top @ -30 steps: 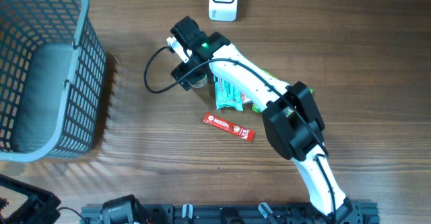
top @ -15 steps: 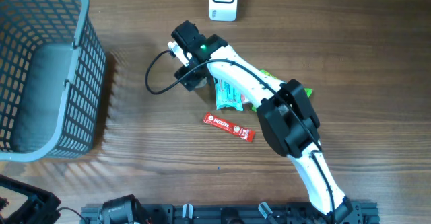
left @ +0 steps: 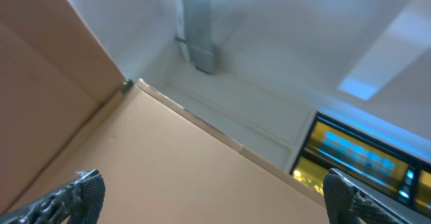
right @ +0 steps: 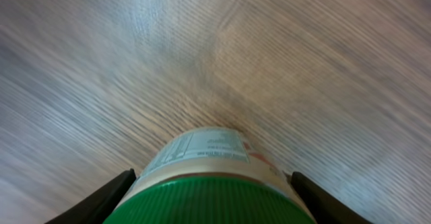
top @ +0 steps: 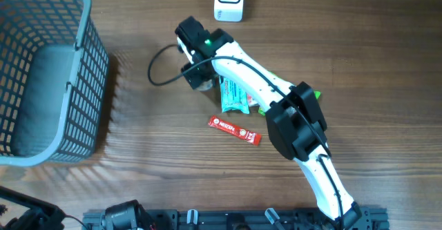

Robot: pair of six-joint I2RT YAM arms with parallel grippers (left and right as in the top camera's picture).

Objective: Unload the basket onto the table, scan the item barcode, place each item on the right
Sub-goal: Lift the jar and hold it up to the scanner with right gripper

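Note:
A jar with a green ribbed lid (right: 209, 200) and a printed label fills the bottom of the right wrist view. My right gripper (right: 212, 197) is shut on it, a black finger (right: 101, 200) pressed to each side. The table behind the jar is blurred while the jar stays sharp. Seen from overhead, the right gripper (top: 200, 78) covers the jar almost fully, left of the table's middle. A white scanner (top: 228, 1) stands at the far edge. My left gripper (left: 215, 197) is open, empty, and points at a ceiling. No barcode shows.
A teal packet (top: 233, 95) and a red sachet (top: 235, 130) lie just right of and below the jar. A green item (top: 316, 94) pokes out beside the right arm. A grey basket (top: 97, 64) stands at the left. A black cable (top: 155, 78) loops from the wrist.
The right gripper's fingers have closed in onto the jar. The wrist has barely shifted. The left arm's base has barely changed.

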